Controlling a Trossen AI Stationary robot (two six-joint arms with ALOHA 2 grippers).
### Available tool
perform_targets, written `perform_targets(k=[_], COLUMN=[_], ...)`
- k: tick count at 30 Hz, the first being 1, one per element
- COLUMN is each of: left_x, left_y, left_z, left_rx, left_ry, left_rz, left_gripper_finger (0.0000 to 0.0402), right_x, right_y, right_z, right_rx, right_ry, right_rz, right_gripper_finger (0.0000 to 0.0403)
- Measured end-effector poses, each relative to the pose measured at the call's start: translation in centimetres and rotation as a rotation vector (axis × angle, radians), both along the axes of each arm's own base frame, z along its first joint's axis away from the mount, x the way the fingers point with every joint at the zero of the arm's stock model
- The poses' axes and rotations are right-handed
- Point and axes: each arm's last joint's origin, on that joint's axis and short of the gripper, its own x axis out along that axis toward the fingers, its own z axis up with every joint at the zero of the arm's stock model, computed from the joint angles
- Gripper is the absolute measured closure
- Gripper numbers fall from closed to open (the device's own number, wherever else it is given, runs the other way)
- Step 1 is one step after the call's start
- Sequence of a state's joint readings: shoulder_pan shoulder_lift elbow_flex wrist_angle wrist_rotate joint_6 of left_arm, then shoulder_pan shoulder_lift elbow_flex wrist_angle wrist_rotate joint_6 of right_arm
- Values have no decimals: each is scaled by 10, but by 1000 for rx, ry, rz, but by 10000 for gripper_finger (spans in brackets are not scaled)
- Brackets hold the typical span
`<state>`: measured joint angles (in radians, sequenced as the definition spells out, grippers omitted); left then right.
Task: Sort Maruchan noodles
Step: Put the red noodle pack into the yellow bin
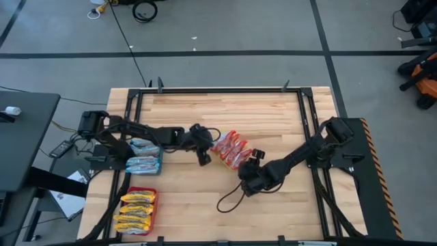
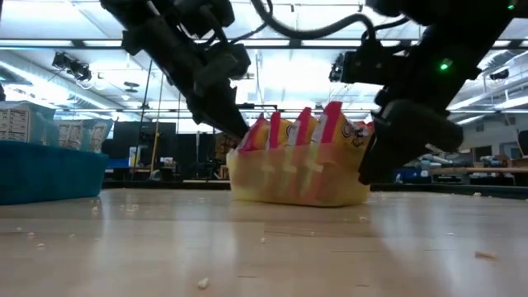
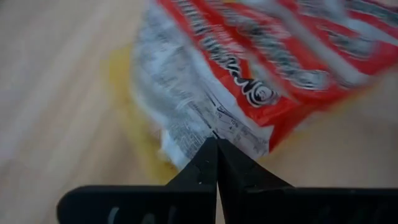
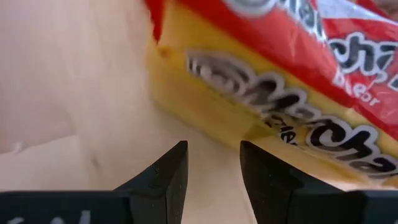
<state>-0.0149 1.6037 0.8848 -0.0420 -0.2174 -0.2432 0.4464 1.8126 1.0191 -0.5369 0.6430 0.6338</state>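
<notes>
Red noodle packets [image 1: 231, 149] in yellow tray [image 2: 299, 183] (midtable)

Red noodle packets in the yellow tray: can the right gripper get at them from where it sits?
Probably yes. The right gripper is open beside the yellow tray, with the red noodle packets standing exposed; the shut left gripper crowds only the opposite side.
</notes>
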Motion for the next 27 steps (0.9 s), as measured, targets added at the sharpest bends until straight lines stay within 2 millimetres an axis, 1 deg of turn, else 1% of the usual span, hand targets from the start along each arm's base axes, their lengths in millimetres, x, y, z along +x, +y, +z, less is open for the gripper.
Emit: perform_targets(k=[4, 7, 12, 16, 20, 24, 27], left_x=[0, 0, 4, 4, 2, -4, -9], left_y=[-11, -11, 7, 22, 28, 24, 17], left_z=[0, -1, -10, -20, -23, -13, 9], left_rx=[-25, 15, 77, 64, 47, 6, 4], left_ry=[-1, 4, 35, 87, 121, 117, 107], left_rz=[-51, -39, 47, 68, 78, 24, -32], left_gripper_finger=[399, 399, 399, 399, 399, 397, 397], right_x=[4, 7, 16, 19, 20, 15, 9], right_y=[-10, -15, -12, -7, 1, 3, 1], right_z=[0, 0, 3, 5, 6, 13, 20], right_rx=[-26, -43, -41, -27, -24, -9, -1], right_ry=[16, 24, -9, -29, -26, -14, 1], right_rz=[-5, 28, 119, 179, 264, 295, 270], right_gripper_finger=[251, 251, 251, 251, 251, 251, 251])
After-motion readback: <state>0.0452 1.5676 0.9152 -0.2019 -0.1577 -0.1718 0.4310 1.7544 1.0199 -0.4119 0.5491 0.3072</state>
